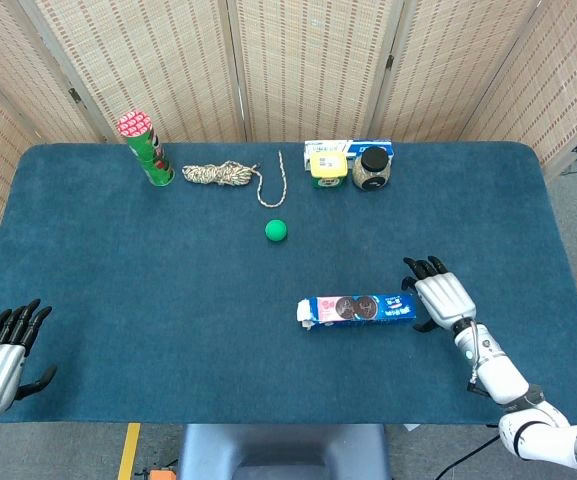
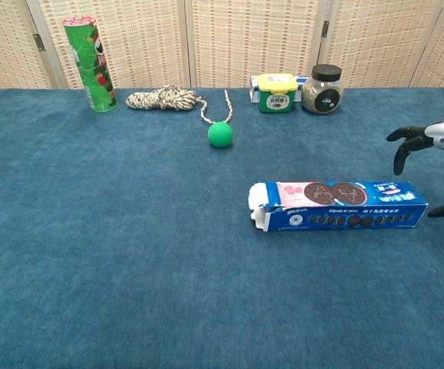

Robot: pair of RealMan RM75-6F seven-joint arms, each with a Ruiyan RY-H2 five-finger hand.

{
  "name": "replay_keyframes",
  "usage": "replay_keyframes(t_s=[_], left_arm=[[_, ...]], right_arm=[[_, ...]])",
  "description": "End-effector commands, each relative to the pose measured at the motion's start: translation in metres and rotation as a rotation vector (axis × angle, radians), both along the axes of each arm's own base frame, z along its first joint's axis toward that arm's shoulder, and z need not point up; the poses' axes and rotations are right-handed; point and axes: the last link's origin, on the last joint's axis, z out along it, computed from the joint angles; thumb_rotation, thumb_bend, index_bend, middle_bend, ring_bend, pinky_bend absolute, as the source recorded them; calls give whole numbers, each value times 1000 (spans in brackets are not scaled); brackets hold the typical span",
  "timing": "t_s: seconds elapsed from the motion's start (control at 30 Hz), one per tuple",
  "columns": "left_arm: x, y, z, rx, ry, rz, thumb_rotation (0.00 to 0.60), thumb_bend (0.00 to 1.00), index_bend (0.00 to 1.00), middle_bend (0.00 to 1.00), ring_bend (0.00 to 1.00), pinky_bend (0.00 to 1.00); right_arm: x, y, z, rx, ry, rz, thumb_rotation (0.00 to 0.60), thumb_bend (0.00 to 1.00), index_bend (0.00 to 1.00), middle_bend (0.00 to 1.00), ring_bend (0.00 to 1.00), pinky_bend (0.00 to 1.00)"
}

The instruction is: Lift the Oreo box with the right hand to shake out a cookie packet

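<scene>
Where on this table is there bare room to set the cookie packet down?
Bare cloth lies left of the Oreo box, between the green ball and the left hand. The back edge is crowded: chip can, rope, yellow tub, jar.

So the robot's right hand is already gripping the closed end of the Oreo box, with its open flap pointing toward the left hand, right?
Not gripping yet: the chest view shows the right hand open beside the closed end of the Oreo box, holding nothing. The flap does point toward the left hand.

I could read no lettering anywhere. The Oreo box [image 2: 337,204] at my two o'clock showed only cookie pictures; its print was too small.
</scene>
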Motion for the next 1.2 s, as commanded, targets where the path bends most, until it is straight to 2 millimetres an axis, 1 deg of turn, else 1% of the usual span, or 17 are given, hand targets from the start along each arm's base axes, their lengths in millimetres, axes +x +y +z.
replay_keyframes(t_s=[0.03, 0.13, 0.53, 0.7, 0.8, 0.9, 1.0, 1.1, 1.13, 1.2], left_arm=[[0, 0, 0, -1, 0, -3, 600, 324, 0, 0, 0, 0], [1, -1, 0, 0, -1, -6, 600, 325, 0, 0, 0, 0], [1, -3, 1, -3, -8, -14, 600, 326, 0, 0, 0, 0], [1, -3, 1, -5, -9, -17, 600, 326, 0, 0, 0, 0], [0, -3, 1, -6, -7, -11, 600, 326, 0, 0, 0, 0], [0, -2, 1, -8, -1, -12, 600, 326, 0, 0, 0, 0], [-1, 0, 0, -11, 4, -5, 600, 326, 0, 0, 0, 0], [-2, 4, 0, -9, 11, 4, 600, 326, 0, 0, 0, 0], [-2, 5, -1, -6, 14, 9, 600, 326, 0, 0, 0, 0], [-4, 8, -1, -6, 21, 17, 600, 326, 0, 0, 0, 0]], right_arm=[[0, -2, -3, 7, 6, -2, 600, 154, 335, 80, 89, 0], [0, -4, -5, 1, 12, 1, 600, 154, 344, 84, 94, 0], [2, -15, -14, -18, 22, 2, 600, 155, 447, 117, 122, 0], [2, -19, -16, -29, 32, 3, 600, 154, 489, 141, 138, 0], [5, -22, -13, -19, 42, 25, 600, 155, 518, 154, 147, 0], [13, -26, -2, -30, 24, 83, 600, 154, 540, 169, 157, 0], [16, -28, 14, -47, 36, 140, 600, 154, 559, 179, 165, 0], [19, -20, 36, -62, 102, 200, 600, 155, 561, 179, 164, 0], [21, -16, 46, -85, 139, 235, 600, 155, 561, 179, 164, 0], [27, -10, 60, -121, 182, 279, 600, 155, 564, 179, 164, 0]])
